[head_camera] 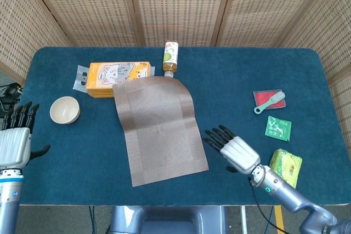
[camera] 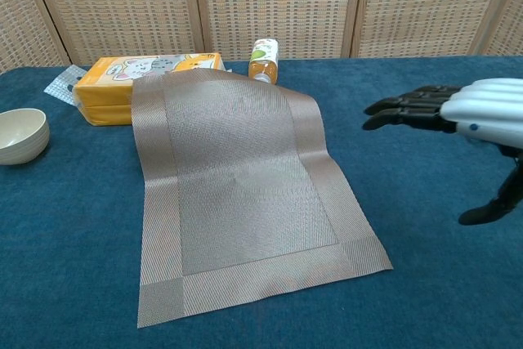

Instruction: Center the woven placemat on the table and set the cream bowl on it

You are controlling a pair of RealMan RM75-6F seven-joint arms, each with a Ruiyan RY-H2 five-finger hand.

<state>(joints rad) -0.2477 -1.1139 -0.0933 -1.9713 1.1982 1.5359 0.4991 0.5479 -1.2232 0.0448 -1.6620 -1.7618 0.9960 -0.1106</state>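
The woven placemat lies flat left of the table's middle, its far edge riding up against an orange box and a bottle. The cream bowl stands upright on the cloth at the far left, apart from the mat. My left hand hovers open at the table's left edge, left of the bowl. My right hand is open, fingers stretched toward the mat's right edge, a short gap away. Neither hand holds anything.
A small blister pack lies left of the box. On the right are a red tray with a teal brush, a green sachet and a yellow-green packet. Wicker screens stand behind the blue table.
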